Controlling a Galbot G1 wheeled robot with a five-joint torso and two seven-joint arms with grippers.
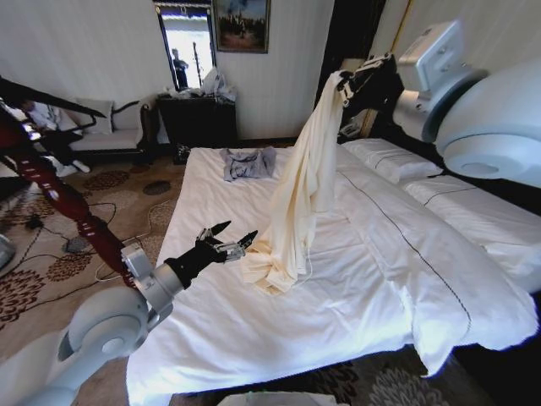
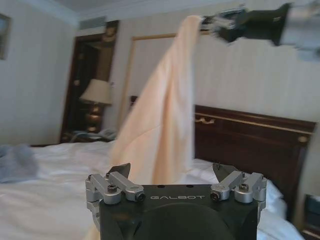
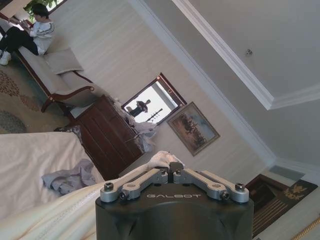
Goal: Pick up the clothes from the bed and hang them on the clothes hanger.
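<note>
Risk, as judged: slippage. Shirt (image 1: 296, 194) hanging from one pinched point only, bulk of thin cloth below that point, lower end heaped on bed (image 1: 279, 338); any snag of heap on sheet during further lift likely to pull cloth out of grip. Second risk: long free drape swinging against left arm, or bunching so that collar and sleeves cannot be found for hanger. Hanger itself not identified.

Bed: white sheets; small grey garment (image 1: 248, 162) near far edge, well apart from shirt.

Shirt: raised high above bed middle, upper end at right gripper, lower end resting on sheet.

Right gripper (image 1: 348, 85): high above bed, headboard side; fingers (image 3: 150, 177) closed together, clamped on bunched top of shirt.

Left gripper (image 1: 228, 244): low over bed, just beside shirt's heap, not touching; fingers (image 2: 120, 170) spread wide, holding nothing.
</note>
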